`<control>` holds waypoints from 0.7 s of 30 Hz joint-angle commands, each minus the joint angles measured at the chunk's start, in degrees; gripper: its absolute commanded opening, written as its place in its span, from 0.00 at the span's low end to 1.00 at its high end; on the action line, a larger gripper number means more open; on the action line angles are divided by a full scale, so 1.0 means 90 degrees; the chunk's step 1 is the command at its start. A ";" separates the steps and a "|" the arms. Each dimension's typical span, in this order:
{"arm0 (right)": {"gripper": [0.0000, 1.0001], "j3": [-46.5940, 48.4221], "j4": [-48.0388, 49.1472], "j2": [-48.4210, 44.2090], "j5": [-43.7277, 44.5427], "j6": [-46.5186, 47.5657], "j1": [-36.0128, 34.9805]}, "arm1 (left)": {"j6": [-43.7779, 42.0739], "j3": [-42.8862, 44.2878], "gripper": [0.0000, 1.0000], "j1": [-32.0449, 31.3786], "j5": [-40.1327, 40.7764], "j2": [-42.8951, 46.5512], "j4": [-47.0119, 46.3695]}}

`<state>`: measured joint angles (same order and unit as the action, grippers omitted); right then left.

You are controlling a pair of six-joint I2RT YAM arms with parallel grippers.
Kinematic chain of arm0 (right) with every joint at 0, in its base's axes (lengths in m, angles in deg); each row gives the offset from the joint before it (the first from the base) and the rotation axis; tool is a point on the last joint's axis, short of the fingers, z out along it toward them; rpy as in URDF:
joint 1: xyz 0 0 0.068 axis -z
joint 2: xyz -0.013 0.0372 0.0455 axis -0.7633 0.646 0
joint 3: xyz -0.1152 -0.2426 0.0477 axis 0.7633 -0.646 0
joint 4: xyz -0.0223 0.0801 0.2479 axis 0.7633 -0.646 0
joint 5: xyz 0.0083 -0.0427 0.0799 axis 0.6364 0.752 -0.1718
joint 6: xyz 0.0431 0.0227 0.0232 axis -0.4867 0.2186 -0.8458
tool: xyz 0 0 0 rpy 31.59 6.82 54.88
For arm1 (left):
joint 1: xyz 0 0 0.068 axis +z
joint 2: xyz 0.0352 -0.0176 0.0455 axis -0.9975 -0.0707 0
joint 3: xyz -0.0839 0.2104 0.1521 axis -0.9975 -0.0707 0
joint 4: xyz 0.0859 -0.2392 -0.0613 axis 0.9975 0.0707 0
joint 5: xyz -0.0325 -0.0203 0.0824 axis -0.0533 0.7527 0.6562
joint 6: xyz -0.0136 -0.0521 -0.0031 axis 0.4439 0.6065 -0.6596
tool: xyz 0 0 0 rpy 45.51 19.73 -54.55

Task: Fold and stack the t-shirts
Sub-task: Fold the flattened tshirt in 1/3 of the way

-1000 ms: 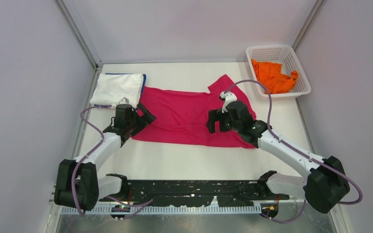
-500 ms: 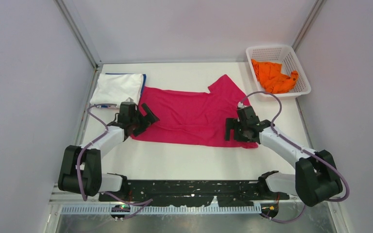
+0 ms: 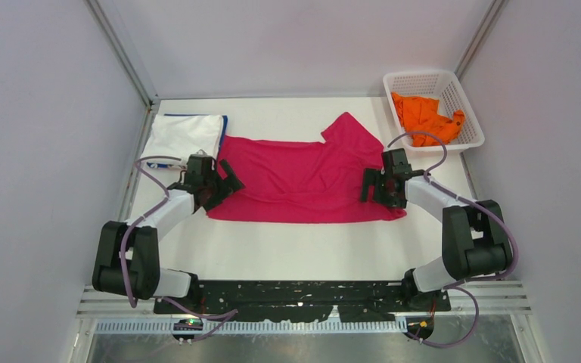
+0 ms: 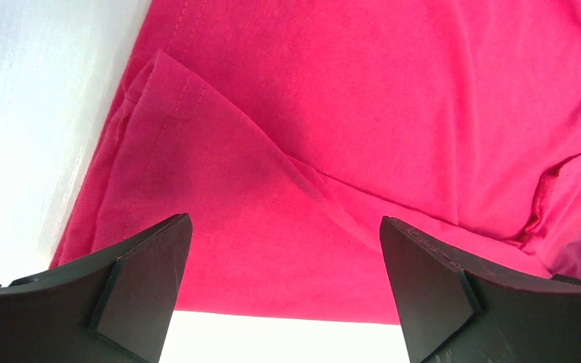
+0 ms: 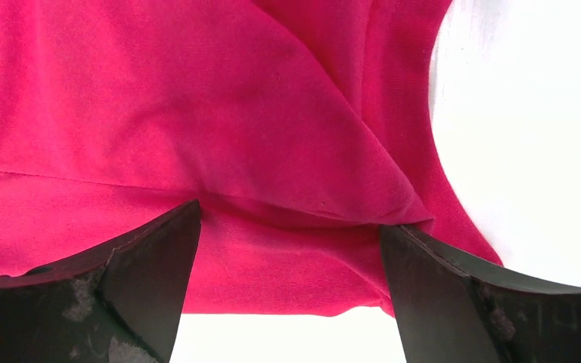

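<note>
The magenta-pink t-shirt (image 3: 295,178) lies spread across the middle of the table, one sleeve pointing to the back right. My left gripper (image 3: 215,189) hovers open over its left end; the left wrist view shows the shirt's hem (image 4: 287,227) between the spread fingers (image 4: 140,283). My right gripper (image 3: 374,190) hovers open over its right end, cloth (image 5: 272,189) between its fingers (image 5: 140,283). A folded white t-shirt (image 3: 183,138) with a blue edge under it lies at the back left. An orange t-shirt (image 3: 426,118) lies crumpled in the basket.
The white lattice basket (image 3: 463,106) stands at the back right corner. Grey walls with metal posts enclose the table on three sides. Bare white table (image 3: 302,253) lies between the magenta shirt and the arm bases.
My right gripper has moved right and down, from the shirt's middle-right to its right end. My left gripper has stayed over the shirt's left end. The shirt's near edge lies straighter.
</note>
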<state>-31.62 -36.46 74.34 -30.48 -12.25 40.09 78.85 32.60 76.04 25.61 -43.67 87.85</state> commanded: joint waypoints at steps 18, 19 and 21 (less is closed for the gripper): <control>0.95 -0.0022 0.1183 -0.1978 -0.0883 0.0388 -0.0648 | -0.0503 0.1767 1.00 -0.0795 0.0667 -0.0093 0.1458; 0.95 0.0024 0.1353 -0.1732 -0.0817 0.0373 -0.0862 | -0.0490 0.1821 1.00 -0.0827 0.0574 -0.0271 0.1389; 0.95 0.0302 0.1492 -0.1219 -0.0720 0.0267 -0.1150 | -0.0441 0.1914 0.99 -0.0832 0.0234 -0.0681 0.1290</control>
<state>-31.53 -29.22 56.72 -36.34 -8.84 34.03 75.61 47.60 68.87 30.44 -43.82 98.76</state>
